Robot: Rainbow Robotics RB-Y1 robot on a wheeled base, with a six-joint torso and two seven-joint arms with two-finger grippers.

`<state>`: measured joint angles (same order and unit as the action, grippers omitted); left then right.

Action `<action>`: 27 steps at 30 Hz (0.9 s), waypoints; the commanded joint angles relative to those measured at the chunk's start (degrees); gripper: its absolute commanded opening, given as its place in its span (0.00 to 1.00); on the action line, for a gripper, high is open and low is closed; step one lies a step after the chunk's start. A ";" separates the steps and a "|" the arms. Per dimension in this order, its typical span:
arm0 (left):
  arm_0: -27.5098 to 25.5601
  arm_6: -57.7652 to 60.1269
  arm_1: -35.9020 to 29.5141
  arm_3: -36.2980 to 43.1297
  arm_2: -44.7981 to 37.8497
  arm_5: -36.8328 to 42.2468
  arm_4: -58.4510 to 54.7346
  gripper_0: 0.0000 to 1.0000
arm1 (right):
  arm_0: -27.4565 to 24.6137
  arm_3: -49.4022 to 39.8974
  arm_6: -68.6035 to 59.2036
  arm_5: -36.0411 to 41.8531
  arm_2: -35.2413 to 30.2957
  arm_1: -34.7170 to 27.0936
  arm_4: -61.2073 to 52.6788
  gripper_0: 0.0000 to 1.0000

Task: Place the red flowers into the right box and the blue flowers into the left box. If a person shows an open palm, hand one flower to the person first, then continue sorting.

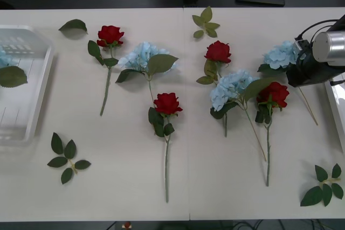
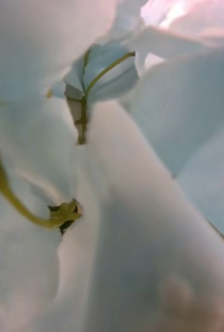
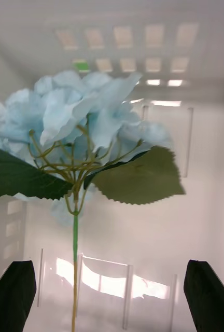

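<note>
Front view: my right hand presses into a blue flower; grip unclear, so I'd clamp its stem low.

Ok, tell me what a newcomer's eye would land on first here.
Flowers scattered across the table: four red roses and three blue hydrangeas among loose leaf sprigs. At the right edge, the right hand sits at one hydrangea, petals pressed against its wrist camera. In the left box, another hydrangea lies before the open left hand.
</note>
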<state>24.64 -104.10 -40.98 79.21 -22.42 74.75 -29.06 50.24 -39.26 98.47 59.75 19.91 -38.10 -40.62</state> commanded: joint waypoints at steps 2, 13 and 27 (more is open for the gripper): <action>4.01 2.50 -0.50 10.97 -1.05 8.21 -1.00 0.88 | 1.88 -0.11 2.17 -0.86 -0.75 0.48 1.60 0.87; 4.89 16.65 3.19 18.44 11.69 4.70 -8.56 1.00 | 1.88 -0.11 2.70 -1.74 -0.40 0.92 2.22 0.89; 4.89 22.27 13.12 10.00 28.66 -13.58 8.76 1.00 | 2.32 3.76 2.70 -4.38 -0.40 3.47 3.36 0.89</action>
<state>28.44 -82.87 -27.87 90.73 5.02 64.05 -21.93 50.88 -36.03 99.25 55.58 19.88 -35.51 -37.38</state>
